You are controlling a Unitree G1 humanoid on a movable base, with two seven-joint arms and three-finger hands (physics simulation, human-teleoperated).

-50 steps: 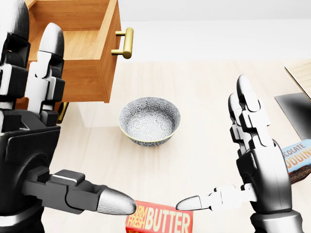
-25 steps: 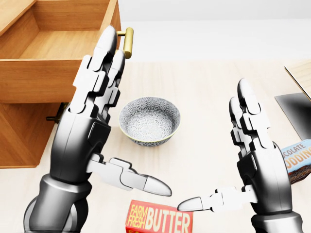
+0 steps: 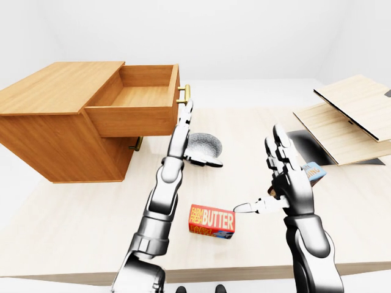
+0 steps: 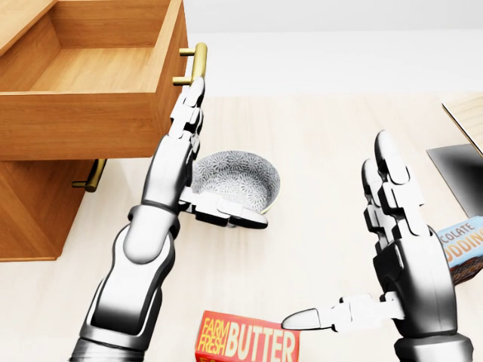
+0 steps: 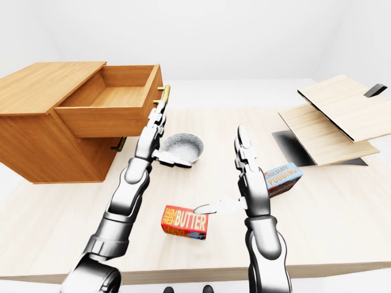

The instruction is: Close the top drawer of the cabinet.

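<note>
Landmark: light-brown wooden cabinet point(image 3: 61, 131) sitting at left of the pale wood tabletop point(image 3: 91, 226) in the left-eye view.

Its top wooden drawer point(image 3: 137, 101) is pulled well out, sticking past the cabinet's right face; nothing visible inside. Brass bar handle point(image 4: 195, 66) on the drawer front, a second brass handle point(image 4: 92, 176) lower on the cabinet under the overhang.

Left hand point(image 4: 181, 154) stretched up toward the drawer front, fingers straight and released, holding nothing. Fingertips point(image 4: 195, 89) sit just below the brass bar handle at the drawer front's edge; contact can't be confirmed. Thumb sticks out sideways over the grey patterned ceramic bowl point(image 4: 241, 181), which stands on the table just right of the cabinet.

Right hand point(image 4: 400, 249) well right of the cabinet, upright, fingers spread and released, holding nothing.

Red "Farm Fresh Butter" box point(image 5: 185, 222) lies on the table, below the bowl in view. Blue-and-orange chocolate pudding box point(image 5: 282, 178) beside the right hand. Tan flat boards point(image 3: 348, 116) far right, over a dark panel point(image 5: 305, 148).
</note>
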